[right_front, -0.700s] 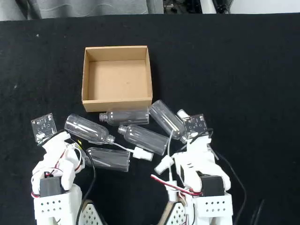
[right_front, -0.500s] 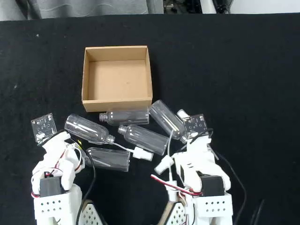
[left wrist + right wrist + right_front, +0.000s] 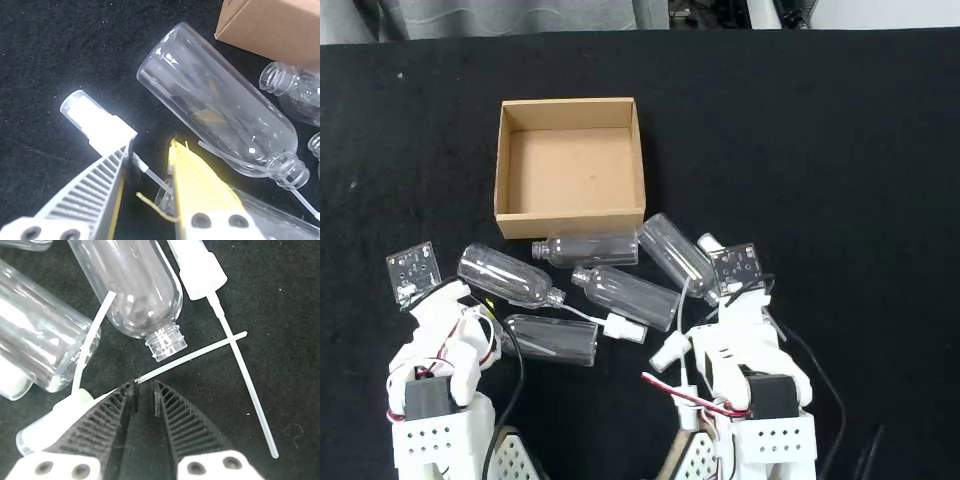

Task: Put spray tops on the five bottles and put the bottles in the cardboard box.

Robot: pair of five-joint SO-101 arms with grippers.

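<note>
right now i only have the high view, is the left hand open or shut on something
observer: open. the left wrist view shows the left hand with its fingers apart, and a white spray top lying beside it, outside the gap, not gripped.
operator: ok and the right hand
observer: the right hand is open by a narrow gap with nothing in it. the end of a thin tube lies just off its fingertips, near an uncapped bottle.

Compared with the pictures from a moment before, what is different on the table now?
Nothing visibly changed. The bottles, the spray tops, the cardboard box, the left gripper and the right gripper are where they were.
</note>
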